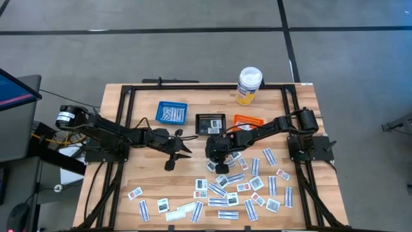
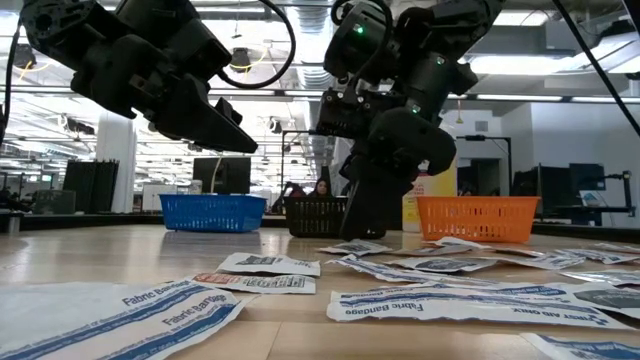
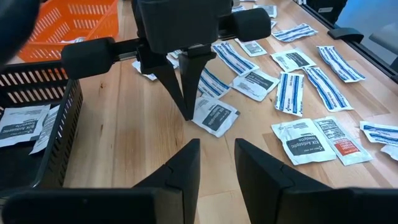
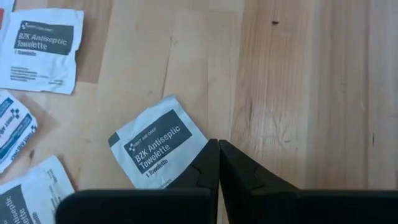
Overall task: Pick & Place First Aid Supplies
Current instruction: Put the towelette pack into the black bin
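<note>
Many small flat white packets (image 1: 239,188) lie scattered on the near half of the wooden table. My right gripper (image 4: 219,144) is shut and points down at the table, at the edge of one square "BZK Antiseptic Towelette" packet (image 4: 158,146), which lies flat; the left wrist view shows the same packet (image 3: 216,116). My left gripper (image 3: 216,149) is open and holds nothing. It hovers above the table (image 2: 238,138), left of the right gripper, facing it. My right gripper comes from above, pointing down, with its shut fingertips (image 3: 188,111) at one edge of the towelette packet (image 4: 198,149). The fingers cover that edge, so I cannot tell whether they pinch it, press it or only stand beside it. The packet lies flat on the table.
Three small baskets stand in a row behind the grippers: blue (image 1: 172,113), black (image 1: 210,123) with packets inside (image 3: 18,122), and orange (image 1: 248,120). A white bottle with a yellow label (image 1: 249,85) stands at the far edge. Bare wood lies at the table's left.
</note>
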{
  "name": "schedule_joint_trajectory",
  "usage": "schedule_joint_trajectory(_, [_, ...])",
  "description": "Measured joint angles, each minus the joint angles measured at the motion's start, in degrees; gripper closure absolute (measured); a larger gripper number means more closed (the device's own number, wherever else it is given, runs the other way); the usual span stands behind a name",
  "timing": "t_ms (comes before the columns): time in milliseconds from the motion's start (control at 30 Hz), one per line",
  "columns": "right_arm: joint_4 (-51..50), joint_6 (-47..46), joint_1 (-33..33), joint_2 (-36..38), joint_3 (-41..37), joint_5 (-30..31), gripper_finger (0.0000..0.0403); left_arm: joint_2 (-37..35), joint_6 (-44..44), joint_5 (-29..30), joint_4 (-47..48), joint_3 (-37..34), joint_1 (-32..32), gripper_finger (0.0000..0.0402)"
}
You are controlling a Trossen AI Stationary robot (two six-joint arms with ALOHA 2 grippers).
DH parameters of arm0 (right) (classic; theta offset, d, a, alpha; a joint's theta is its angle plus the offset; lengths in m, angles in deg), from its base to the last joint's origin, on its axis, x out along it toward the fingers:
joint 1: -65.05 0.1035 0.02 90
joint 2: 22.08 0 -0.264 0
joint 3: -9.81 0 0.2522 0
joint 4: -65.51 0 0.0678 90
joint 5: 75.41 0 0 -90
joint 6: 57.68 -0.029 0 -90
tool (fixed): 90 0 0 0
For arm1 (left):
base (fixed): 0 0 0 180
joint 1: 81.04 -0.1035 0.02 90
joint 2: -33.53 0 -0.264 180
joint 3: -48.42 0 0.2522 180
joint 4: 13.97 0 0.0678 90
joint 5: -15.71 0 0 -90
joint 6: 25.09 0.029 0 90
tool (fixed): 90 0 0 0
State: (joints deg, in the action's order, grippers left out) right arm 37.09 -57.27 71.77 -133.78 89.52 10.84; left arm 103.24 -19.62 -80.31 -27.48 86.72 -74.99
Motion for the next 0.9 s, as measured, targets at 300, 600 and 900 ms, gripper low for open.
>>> schedule_joint_trajectory(300, [-1.31,-0.47,0.03,2.19,0.2,1.45,0.0403,0.0,0.0,0.0,0.0,0.0,0.0,0.0302])
schedule_joint_trajectory(600, [-3.72,-1.97,0.11,6.96,0.25,9.02,0.0403,0.02,-0.03,0.0,-0.11,0.0,-0.02,0.0302])
schedule_joint_trajectory(900, [-4.14,-7.17,0.63,6.36,0.14,2.83,0.039,0.02,-0.44,0.0,-0.13,0.0,-0.02,0.0302])
